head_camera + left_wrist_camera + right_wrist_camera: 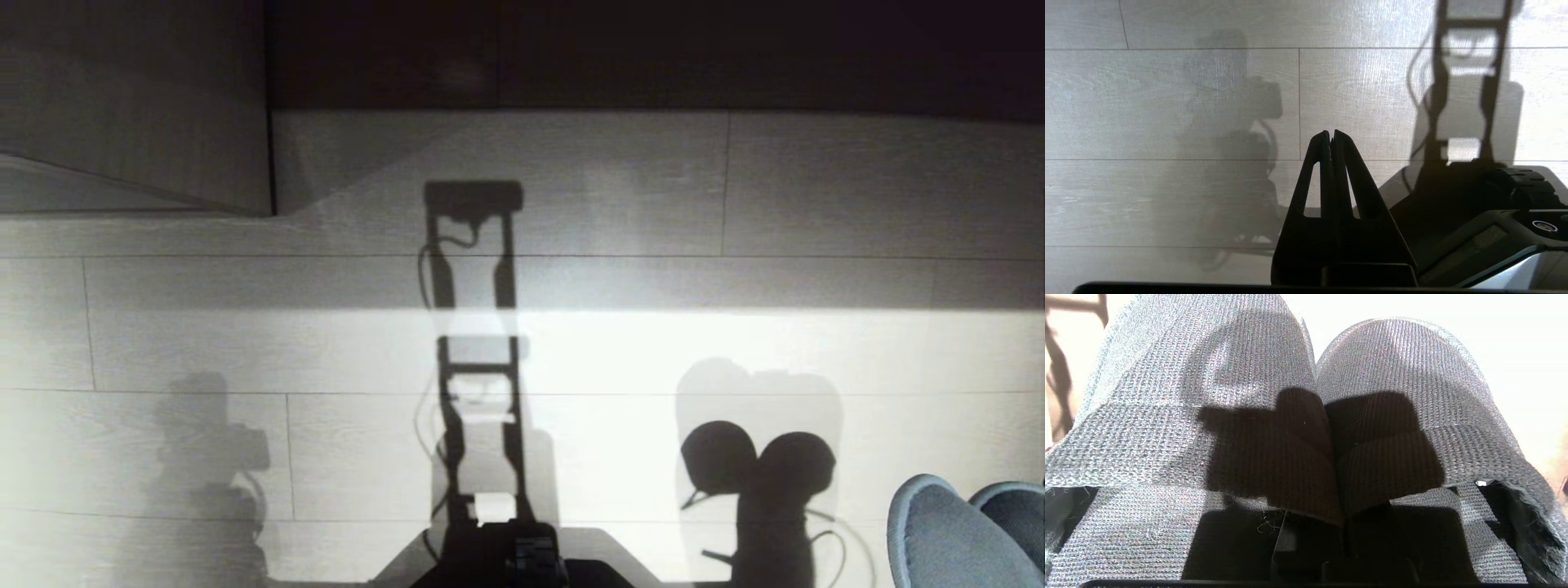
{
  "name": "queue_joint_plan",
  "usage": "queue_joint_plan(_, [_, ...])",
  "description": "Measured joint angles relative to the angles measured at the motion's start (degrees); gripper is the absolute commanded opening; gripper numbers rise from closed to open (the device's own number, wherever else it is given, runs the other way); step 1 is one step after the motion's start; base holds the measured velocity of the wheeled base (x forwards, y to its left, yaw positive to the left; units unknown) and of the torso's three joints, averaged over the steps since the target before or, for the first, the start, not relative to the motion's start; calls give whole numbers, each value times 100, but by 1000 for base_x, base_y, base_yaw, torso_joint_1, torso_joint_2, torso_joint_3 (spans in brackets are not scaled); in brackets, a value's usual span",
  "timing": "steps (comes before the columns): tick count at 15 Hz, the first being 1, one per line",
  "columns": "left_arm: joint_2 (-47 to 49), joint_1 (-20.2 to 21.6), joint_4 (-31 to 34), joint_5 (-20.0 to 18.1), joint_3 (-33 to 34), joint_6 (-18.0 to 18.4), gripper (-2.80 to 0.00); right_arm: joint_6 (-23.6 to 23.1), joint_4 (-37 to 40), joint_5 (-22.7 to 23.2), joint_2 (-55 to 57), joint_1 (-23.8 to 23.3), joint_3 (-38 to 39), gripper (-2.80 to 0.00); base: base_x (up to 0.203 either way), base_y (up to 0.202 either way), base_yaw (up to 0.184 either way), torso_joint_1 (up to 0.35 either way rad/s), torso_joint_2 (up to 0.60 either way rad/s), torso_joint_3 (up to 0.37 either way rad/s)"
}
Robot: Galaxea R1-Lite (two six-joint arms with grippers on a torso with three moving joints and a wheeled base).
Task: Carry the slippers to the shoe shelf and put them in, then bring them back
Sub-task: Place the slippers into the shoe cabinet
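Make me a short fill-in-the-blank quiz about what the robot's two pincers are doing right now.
1. The right pincer is clamped on a pair of grey-blue ____.
2. The left pincer is shut and holds ____.
3. The left pincer hangs over a pale plank ____.

Missing words: slippers; nothing; floor.

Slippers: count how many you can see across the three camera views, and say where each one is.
2. Both slippers hang side by side, touching, over the floor; the right gripper is shut on their adjoining inner edges. In the head view they show at the lower right corner.
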Motion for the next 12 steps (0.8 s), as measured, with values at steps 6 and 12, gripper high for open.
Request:
queue_joint_plan(6, [0, 0, 0, 0, 0, 1, -280, 0, 2, 2, 0, 0, 0, -280, 0, 0, 0, -1, 6, 203])
queue_joint_plan(12, [0, 0, 1, -1, 0, 0, -280, 0, -2, 0, 1, 1, 0, -280, 0, 0, 0, 3, 3, 204])
